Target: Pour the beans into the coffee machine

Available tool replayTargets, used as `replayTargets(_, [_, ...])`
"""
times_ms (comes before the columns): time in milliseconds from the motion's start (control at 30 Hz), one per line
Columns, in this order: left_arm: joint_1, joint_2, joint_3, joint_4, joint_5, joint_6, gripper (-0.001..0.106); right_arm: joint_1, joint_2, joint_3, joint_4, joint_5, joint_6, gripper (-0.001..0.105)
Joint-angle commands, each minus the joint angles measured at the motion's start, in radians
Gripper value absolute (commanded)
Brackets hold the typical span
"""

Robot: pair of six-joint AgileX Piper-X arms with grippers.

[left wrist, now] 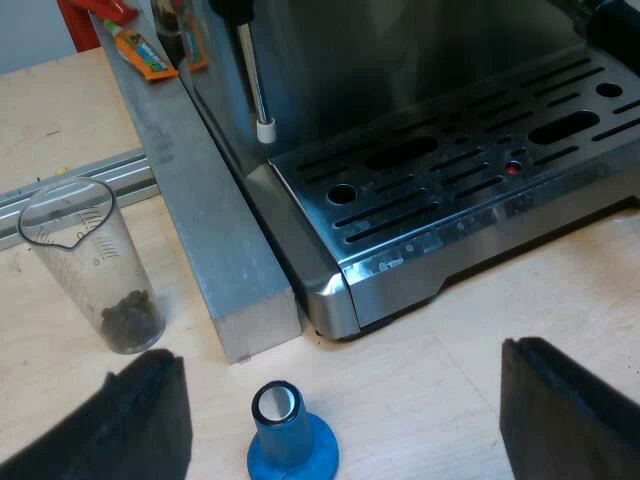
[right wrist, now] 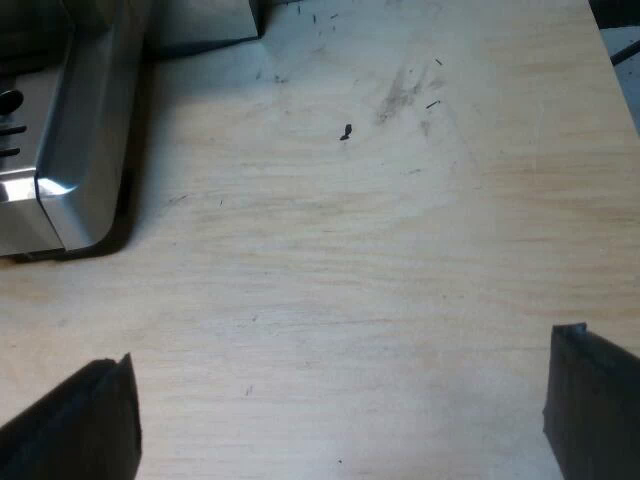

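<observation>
Nothing is done yet: the beans [left wrist: 128, 318] sit in the glass [left wrist: 90, 270], upright on the tabletop [right wrist: 350, 250] near the machine [left wrist: 450, 180]. Your left gripper [left wrist: 340, 360] hovers close by, jaws wide and empty. Your right gripper [right wrist: 347, 350] is the same. Grasping, lifting and pouring remain.

Left wrist camera: low over the pale wooden tabletop [left wrist: 450, 350], facing obliquely down at the slotted drip tray [left wrist: 470, 170] of the stainless-steel espresso machine [left wrist: 400, 50], at close range, near a clear graduated measuring glass [left wrist: 90, 270] and a blue round-based tamper [left wrist: 290, 445]. Right wrist camera: close above, facing steeply down. Shared: tabletop and machine base [right wrist: 75, 150].
</observation>
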Motion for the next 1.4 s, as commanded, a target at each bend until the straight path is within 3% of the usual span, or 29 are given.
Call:
replayTargets(33, [-0.004,-0.140,-0.001,-0.002,0.005,-0.004,0.066,-0.001,-0.044,-0.004,-0.004,-0.003,-0.001,0.082])
replayTargets(333, [-0.004,-0.113,-0.035,0.000,-0.071,-0.016,0.066,-0.001,-0.004,-0.027,-0.011,0.017,-0.019,0.082])
replayTargets(600, [-0.004,0.094,-0.129,-0.081,-0.131,-0.001,0.066,-0.001,0.172,-0.079,-0.097,0.017,-0.019,0.082])
replayTargets(733, [-0.004,0.186,-0.136,-0.119,-0.147,0.017,0.066,-0.001,0.224,-0.096,-0.127,0.017,-0.019,0.082])
replayTargets(933, [-0.004,0.299,-0.122,-0.158,-0.166,0.032,0.066,-0.001,0.234,-0.107,-0.207,0.017,-0.019,0.082])
replayTargets(1067, [-0.001,0.406,-0.084,-0.165,-0.184,-0.009,0.066,-0.001,0.234,-0.111,-0.209,0.017,-0.019,0.082])
replayTargets(1233, [0.085,0.424,-0.011,-0.197,-0.173,-0.027,0.066,-0.001,0.234,-0.111,-0.209,0.017,-0.019,0.082])
replayTargets(1400, [0.152,0.424,0.065,-0.225,-0.115,-0.098,0.066,-0.001,0.234,-0.111,-0.209,0.017,-0.019,0.082])
